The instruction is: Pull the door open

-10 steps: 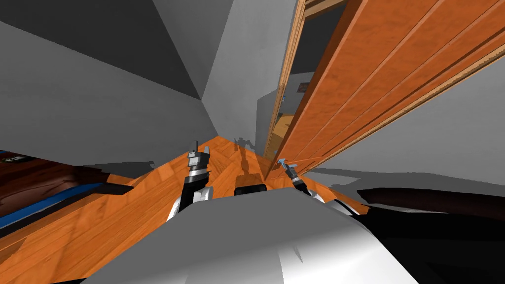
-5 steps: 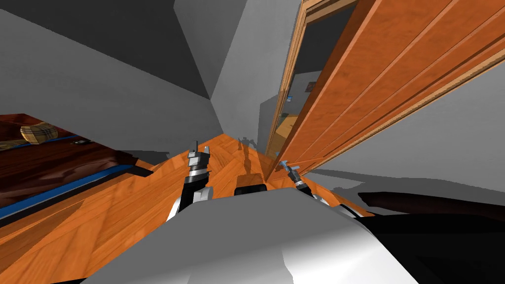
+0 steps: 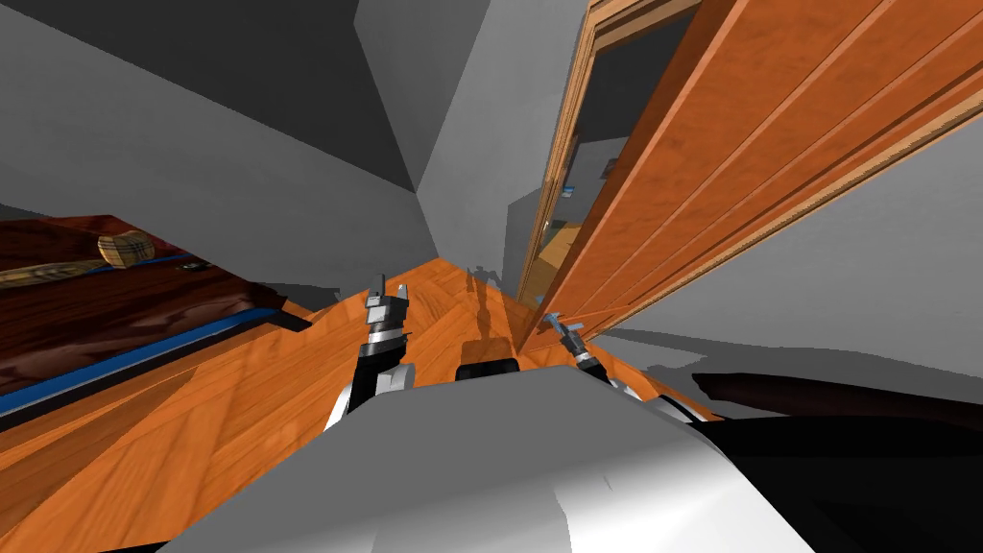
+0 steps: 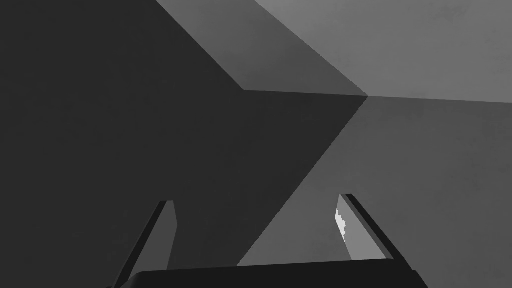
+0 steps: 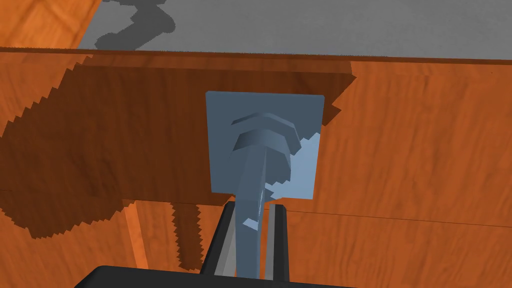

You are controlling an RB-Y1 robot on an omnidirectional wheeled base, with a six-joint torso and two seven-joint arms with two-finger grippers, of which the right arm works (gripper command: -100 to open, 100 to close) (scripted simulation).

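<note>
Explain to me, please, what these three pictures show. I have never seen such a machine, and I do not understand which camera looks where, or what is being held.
This is a simulated robot with a torso and two arms. Each arm ends in two thin fingers. The wide picture comes from a camera on its head, looking steeply down. It shows the wooden floor, an orange wooden door standing partly open on the robot's right, and dark reddish furniture on its left.

The other two pictures come from cameras on the hands, each looking along that hand's fingers. In the right hand's picture, the right fingers are shut on the blue-grey door handle, a lever on a square plate, and they press its sides. The left fingers stand apart, open, and hold nothing. In the head picture that arm is raised over the floor.
</note>
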